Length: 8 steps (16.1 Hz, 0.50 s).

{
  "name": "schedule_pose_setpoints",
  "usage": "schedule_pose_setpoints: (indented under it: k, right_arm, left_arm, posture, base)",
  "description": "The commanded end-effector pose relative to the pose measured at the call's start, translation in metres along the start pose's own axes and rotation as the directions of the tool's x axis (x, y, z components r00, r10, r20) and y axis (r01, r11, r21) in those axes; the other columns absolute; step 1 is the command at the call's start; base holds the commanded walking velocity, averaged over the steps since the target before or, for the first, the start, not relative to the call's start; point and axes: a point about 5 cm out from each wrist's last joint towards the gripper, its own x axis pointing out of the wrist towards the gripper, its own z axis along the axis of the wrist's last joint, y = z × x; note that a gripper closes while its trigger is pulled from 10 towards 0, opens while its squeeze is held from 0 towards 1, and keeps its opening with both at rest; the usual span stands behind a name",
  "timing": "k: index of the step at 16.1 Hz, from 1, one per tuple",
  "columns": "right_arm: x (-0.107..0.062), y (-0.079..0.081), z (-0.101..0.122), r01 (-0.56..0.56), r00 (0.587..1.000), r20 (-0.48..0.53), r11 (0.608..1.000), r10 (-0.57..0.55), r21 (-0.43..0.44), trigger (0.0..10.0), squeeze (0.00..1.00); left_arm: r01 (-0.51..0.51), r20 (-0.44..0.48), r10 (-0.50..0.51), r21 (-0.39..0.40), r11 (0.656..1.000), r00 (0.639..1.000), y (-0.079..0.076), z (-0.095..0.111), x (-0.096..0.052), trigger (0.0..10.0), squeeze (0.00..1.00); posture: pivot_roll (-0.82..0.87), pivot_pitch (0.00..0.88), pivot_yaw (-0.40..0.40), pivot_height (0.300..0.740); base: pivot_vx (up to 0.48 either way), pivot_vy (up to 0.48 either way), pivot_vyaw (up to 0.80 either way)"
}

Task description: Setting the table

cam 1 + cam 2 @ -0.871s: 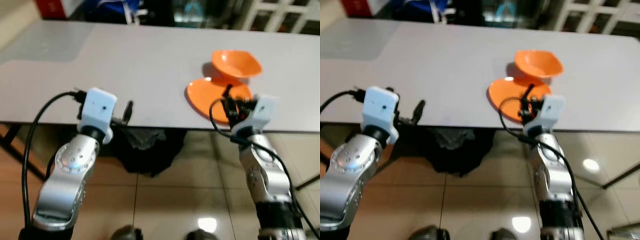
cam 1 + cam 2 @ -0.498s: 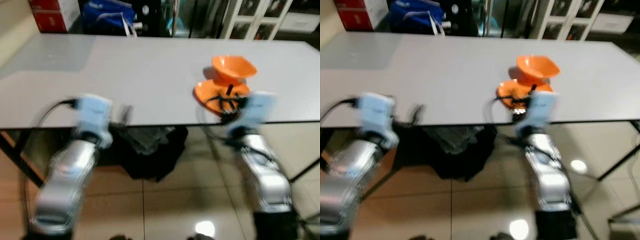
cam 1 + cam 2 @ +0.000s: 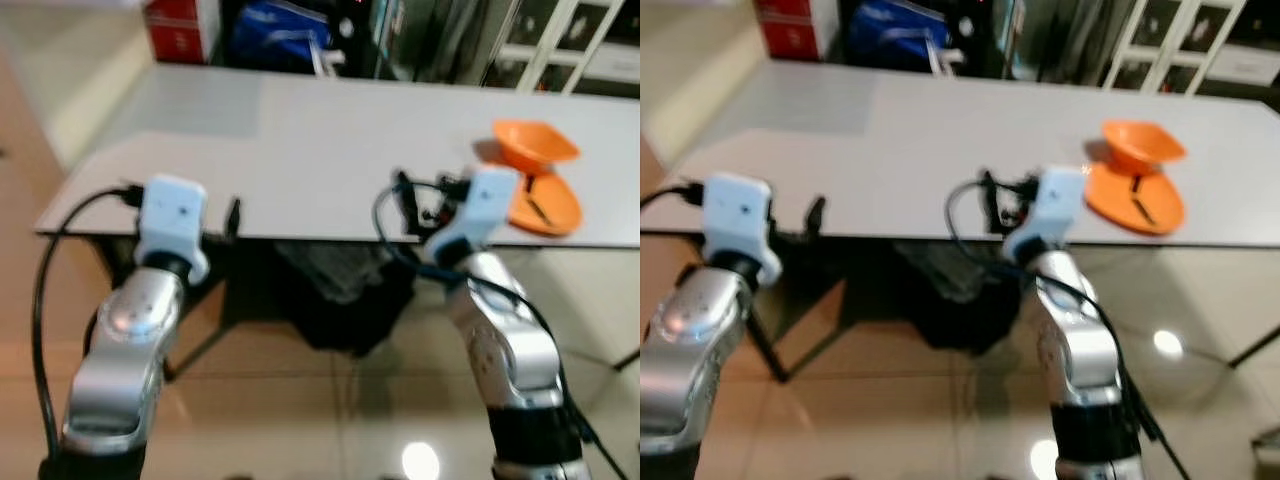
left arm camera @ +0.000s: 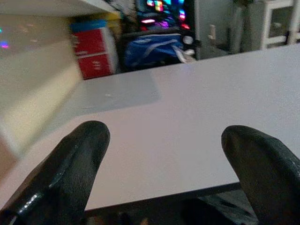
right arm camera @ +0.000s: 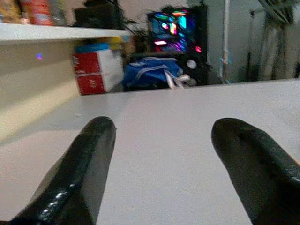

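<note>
Both tools gape wide and empty at the table (image 3: 300, 140) edge; a dark item lying on the orange plate (image 3: 545, 208) is unidentifiable.

An orange bowl (image 3: 535, 143) and an orange plate (image 3: 548, 205) sit together on a pale grey worktop (image 3: 330, 130), near its front edge toward the right end. The bowl is upright, its open side facing up, and it rests against the far rim of the plate. The plate lies flat. A thin dark utensil (image 3: 536, 209), too blurred to identify, lies across the plate.
</note>
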Motion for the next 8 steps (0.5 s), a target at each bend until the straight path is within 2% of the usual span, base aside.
schedule_pose_setpoints:
  k: [1,2,3,5,8]
  right_arm:
    - [-0.001,-0.0104,-0.0017,0.034,0.999,-0.034,0.998,-0.036,-0.062,10.0,1.0]
    - [0.0,-0.0099,-0.0037,0.028,0.998,-0.051,0.996,-0.033,-0.087,10.0,0.59]
    - [0.0022,-0.0077,-0.008,0.019,0.997,-0.073,0.995,-0.026,-0.095,10.0,0.0]
    - [0.0069,-0.0014,-0.0076,0.024,0.998,-0.061,0.998,-0.028,-0.056,10.0,0.0]
    - [0.0069,-0.0049,-0.0089,0.06,0.996,-0.057,0.992,-0.066,-0.107,10.0,0.0]
  left_arm:
    - [0.023,0.025,-0.023,0.008,1.0,0.999,-0.0091,0.0061,0.0033,10.0,0.0]
    - [0.025,0.031,-0.025,0.012,1.0,0.999,-0.0096,0.0078,0.0038,10.0,0.0]
    - [0.021,0.047,-0.022,0.028,0.999,0.999,-0.0086,0.0112,0.0046,10.0,0.0]
    - [0.016,0.059,-0.019,0.06,0.998,0.998,-0.0069,0.0123,0.0038,10.0,0.0]
    - [0.014,0.055,-0.018,0.06,0.998,0.998,-0.0063,0.0107,0.0031,10.0,0.0]
  posture:
    - [0.0,0.0,-0.063,0.74]
    - [0.01,0.0,-0.068,0.74]
    - [0.02,0.0,-0.071,0.74]
    - [0.03,0.0,-0.078,0.74]
    - [0.02,0.0,-0.078,0.74]
  base:
    - [0.0,0.48,0.0]
    - [0.0,0.48,0.0]
    - [0.0,0.48,0.0]
    - [0.0,0.48,0.0]
    - [0.0,0.48,0.0]
